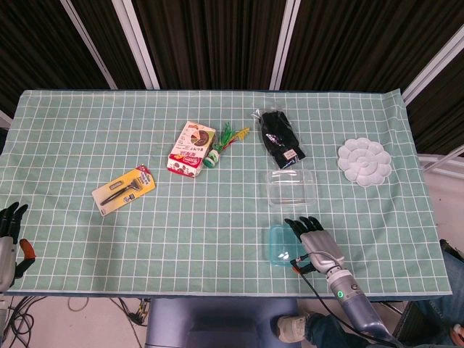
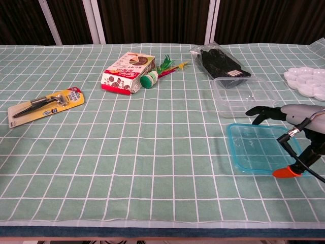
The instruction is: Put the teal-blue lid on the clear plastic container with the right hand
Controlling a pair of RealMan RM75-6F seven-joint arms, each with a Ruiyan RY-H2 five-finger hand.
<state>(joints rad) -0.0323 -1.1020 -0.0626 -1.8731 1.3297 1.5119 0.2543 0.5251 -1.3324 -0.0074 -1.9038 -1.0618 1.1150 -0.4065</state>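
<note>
The teal-blue lid (image 1: 278,245) (image 2: 257,153) is held off the cloth near the table's front edge. My right hand (image 1: 316,242) (image 2: 293,118) grips its right side, dark fingers at the far edge and the orange-tipped thumb at the near edge. The clear plastic container (image 1: 291,187) (image 2: 245,95) stands uncovered just beyond the lid, apart from it. My left hand (image 1: 9,230) hangs off the table's front left corner, fingers apart and holding nothing; the chest view does not show it.
A bag of black gloves (image 1: 282,138) (image 2: 220,62) lies right behind the container. A white palette (image 1: 365,161) (image 2: 306,81) sits at the right. A snack box (image 1: 192,148) with a green toy (image 1: 224,143) and a carded tool (image 1: 123,190) lie to the left.
</note>
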